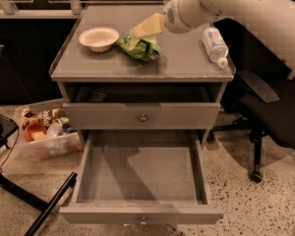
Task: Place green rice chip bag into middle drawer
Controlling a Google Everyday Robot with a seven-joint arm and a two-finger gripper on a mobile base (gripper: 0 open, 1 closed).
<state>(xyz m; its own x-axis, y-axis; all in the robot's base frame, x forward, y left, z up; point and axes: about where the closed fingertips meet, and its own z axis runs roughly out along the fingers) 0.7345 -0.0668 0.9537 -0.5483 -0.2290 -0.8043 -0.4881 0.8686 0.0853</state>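
The green rice chip bag (140, 48) lies crumpled on the grey tabletop (182, 63), right of the white bowl. My gripper (145, 27), yellowish at the end of the white arm, reaches in from the upper right and hangs above the bag's back edge, still clear of it. The bag rests on the tabletop. The middle drawer (142, 178) is pulled wide out below, its grey floor bare, with a small knob (143, 221) at front centre.
A white shallow bowl (99, 37) sits left of the bag. A clear water bottle (215, 45) lies at the tabletop's right edge. The drawer above (143, 117) is partly open. A black office chair (270, 112) stands right; a clear bin of snacks (46, 132) sits on the floor left.
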